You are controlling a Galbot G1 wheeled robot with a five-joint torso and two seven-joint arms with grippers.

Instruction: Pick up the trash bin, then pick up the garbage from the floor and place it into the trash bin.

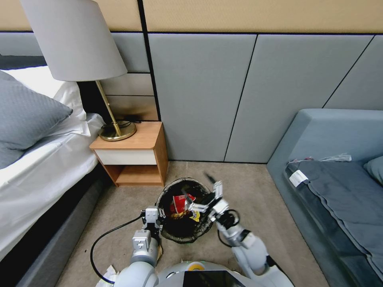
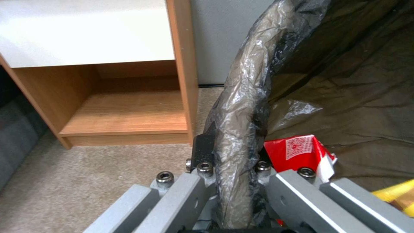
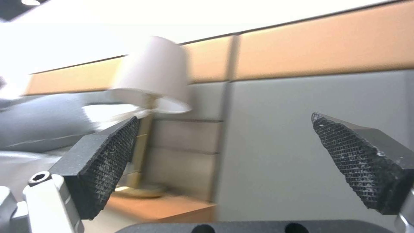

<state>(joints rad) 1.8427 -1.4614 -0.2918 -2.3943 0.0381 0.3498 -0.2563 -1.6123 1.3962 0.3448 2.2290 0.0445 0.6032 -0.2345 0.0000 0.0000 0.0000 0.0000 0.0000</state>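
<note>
My left tool (image 1: 153, 218) is clamped on the left rim of the trash bin (image 1: 165, 235), red-and-yellow garbage (image 1: 182, 204) inside. My right tool (image 1: 207, 195) hovers above the bin's mouth, pads (image 3: 108, 161) apart. Open floor (image 1: 247, 187) lies beyond, hemmed by nightstand (image 1: 135, 157), bed (image 1: 36, 175) and sofa (image 1: 331, 159) before the panelled wall (image 1: 199, 91).

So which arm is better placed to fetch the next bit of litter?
Probably the right: the right gripper is open and empty above the trash bin, while the left gripper clamps its rim.
</note>
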